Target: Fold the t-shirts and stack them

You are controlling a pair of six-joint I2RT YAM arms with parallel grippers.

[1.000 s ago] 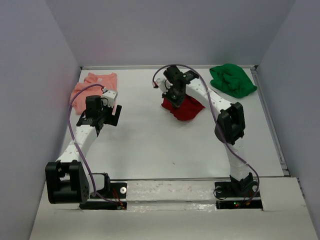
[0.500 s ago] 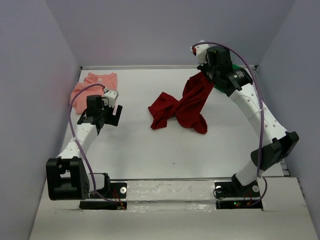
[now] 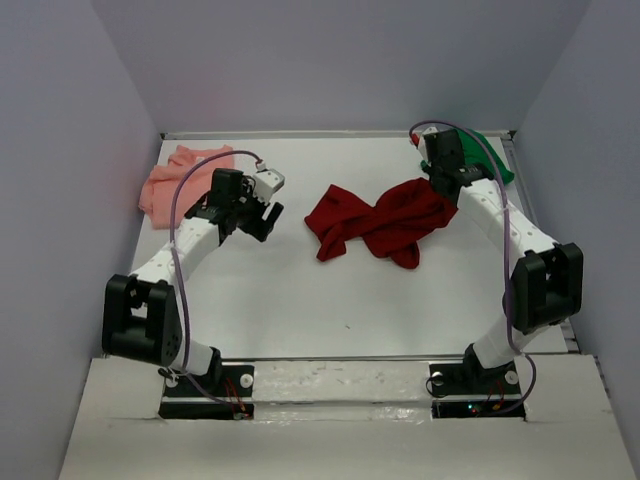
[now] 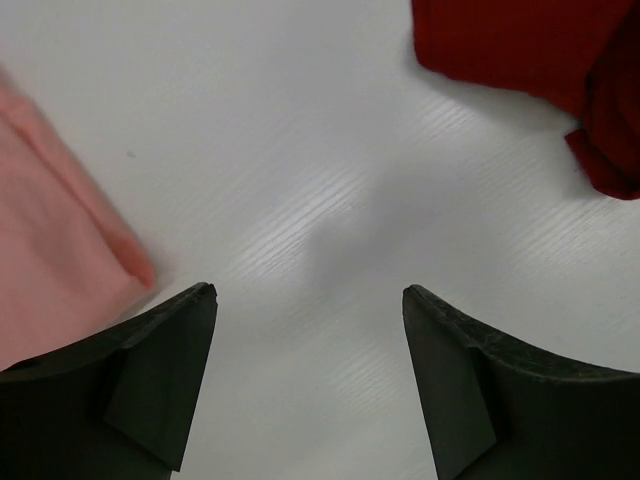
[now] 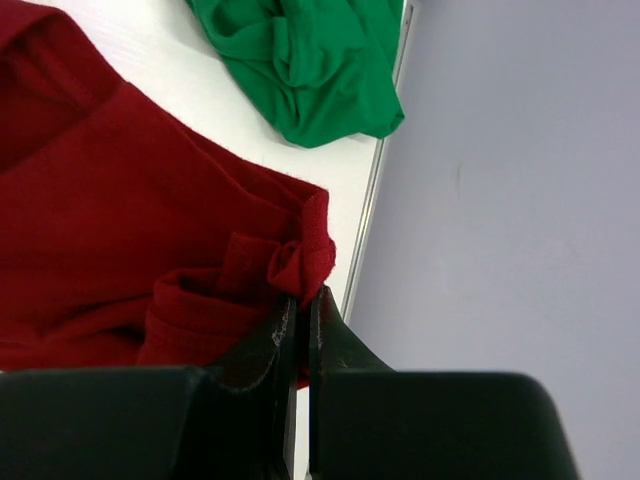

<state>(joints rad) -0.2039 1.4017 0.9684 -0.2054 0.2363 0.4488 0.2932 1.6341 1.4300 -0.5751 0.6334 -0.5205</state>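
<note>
The dark red t-shirt [image 3: 375, 222] lies stretched and crumpled across the middle of the table, its right end lifted. My right gripper [image 3: 441, 181] is shut on a bunched edge of that dark red t-shirt [image 5: 300, 262]. The bright green t-shirt [image 5: 300, 60] sits crumpled at the back right corner, mostly behind the right arm in the top view. The salmon pink t-shirt [image 3: 175, 180] lies at the back left. My left gripper [image 4: 308, 292] stands open over bare table, between the pink t-shirt [image 4: 50, 250] and the red t-shirt [image 4: 540, 50], holding nothing.
Grey walls [image 3: 80, 150] enclose the table on the left, back and right. A metal rim [image 5: 372, 190] runs along the table's right edge, close to my right gripper.
My right gripper has pulled the red t-shirt up and out to the right, then lowered, spreading it. The left arm has swung right, away from the pink t-shirt toward the red one.
</note>
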